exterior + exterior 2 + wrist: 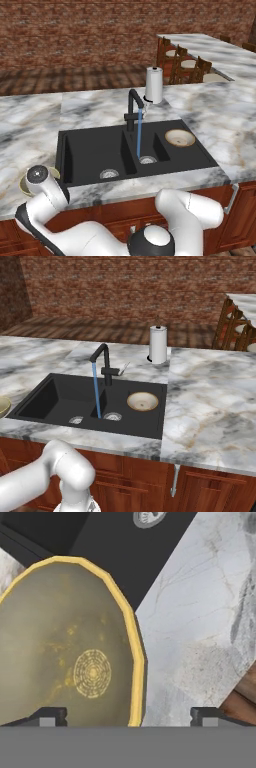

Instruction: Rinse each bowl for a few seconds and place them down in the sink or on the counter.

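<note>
Olive-tan bowl [70,647]: on the counter [210,115] just left of the sink [90,145], close under the hand; yellow rim, round pattern at the middle of its inside. In the left base view, partly hidden behind the arm's dark-capped joint.
Cream-rimmed bowl [179,137]: on the sink's flat black deck, right of the right basin, upright, brownish inside (also clear in the right base view).
Sink: black, two basins, one round steel drain in each.
Faucet [134,107]: black gooseneck, behind the divider; spout over the right basin.
Water [139,132]: thin blue stream, falling from the spout to the right drain.
Gripper [129,717]: over the olive-tan bowl, fingers spread wide, holding nothing; left tip above the bowl's inside, right tip above bare marble, bowl rim between them.
Paper-towel roll [154,85]: white, upright on the counter behind the sink, just right of the faucet.
Cabinets [210,486]: reddish-brown wood under the counter, steel handle.
</note>
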Tool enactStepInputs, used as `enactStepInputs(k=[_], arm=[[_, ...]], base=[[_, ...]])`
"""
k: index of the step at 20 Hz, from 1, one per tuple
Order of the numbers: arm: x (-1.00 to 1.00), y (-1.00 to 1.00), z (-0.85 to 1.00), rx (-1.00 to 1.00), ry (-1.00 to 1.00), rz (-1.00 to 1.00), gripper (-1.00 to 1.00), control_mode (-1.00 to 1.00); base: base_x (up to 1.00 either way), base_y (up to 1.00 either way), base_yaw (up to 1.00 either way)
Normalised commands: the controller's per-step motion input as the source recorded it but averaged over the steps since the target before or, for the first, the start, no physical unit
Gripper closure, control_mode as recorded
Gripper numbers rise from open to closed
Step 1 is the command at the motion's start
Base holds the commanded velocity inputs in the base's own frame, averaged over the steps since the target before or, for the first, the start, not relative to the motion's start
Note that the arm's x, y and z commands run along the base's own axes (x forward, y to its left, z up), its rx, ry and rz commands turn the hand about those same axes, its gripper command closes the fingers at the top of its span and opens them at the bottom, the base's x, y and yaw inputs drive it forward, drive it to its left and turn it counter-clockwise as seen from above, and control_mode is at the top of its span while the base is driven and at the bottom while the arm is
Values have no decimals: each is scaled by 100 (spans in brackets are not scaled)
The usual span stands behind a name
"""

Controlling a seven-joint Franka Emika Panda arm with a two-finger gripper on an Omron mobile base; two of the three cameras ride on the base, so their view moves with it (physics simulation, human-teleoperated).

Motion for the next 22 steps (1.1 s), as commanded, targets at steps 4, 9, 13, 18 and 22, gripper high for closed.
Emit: enactStepInputs(k=[4, 9, 13, 18, 22], arm=[[-12, 0, 28, 0, -6, 1, -100, -100], [-16, 0, 51, 0, -6, 2, -100, -100], [-30, -3, 79, 0, -8, 4, -100, -100], [-26, -35, 98, 0, -8, 9, -100, -100], [-30, -78, 100, 0, -14, 13, -100, -100]], base=[[0, 0, 0], [0, 0, 0], [0, 0, 0], [0, 0, 0], [0, 0, 0]])
